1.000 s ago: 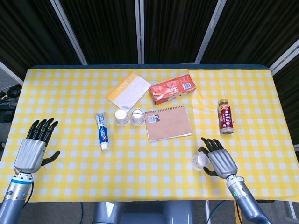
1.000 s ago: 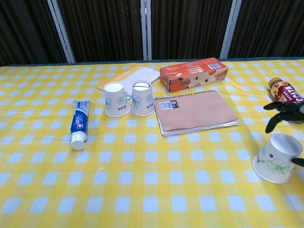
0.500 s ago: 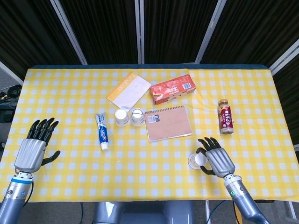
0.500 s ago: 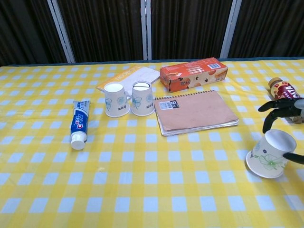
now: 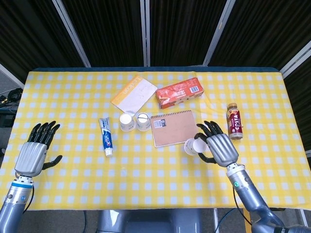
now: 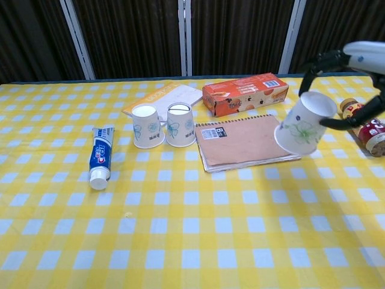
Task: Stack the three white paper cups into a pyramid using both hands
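Third cup [image 6: 304,123] is in the right hand [image 5: 217,146], gripped between fingers and thumb, tilted, off the table, over the right edge of the notebook [image 5: 174,127]. Bottle [image 5: 235,120] sits just right of that hand, orange box [image 5: 180,93] beyond it. Other two cups [image 5: 127,121] [image 5: 143,121] stand upside down, touching, well left of the right hand, past the notebook. Toothpaste [image 5: 106,136] further left. Left hand [image 5: 35,150] empty, fingers spread, at the table's left edge.
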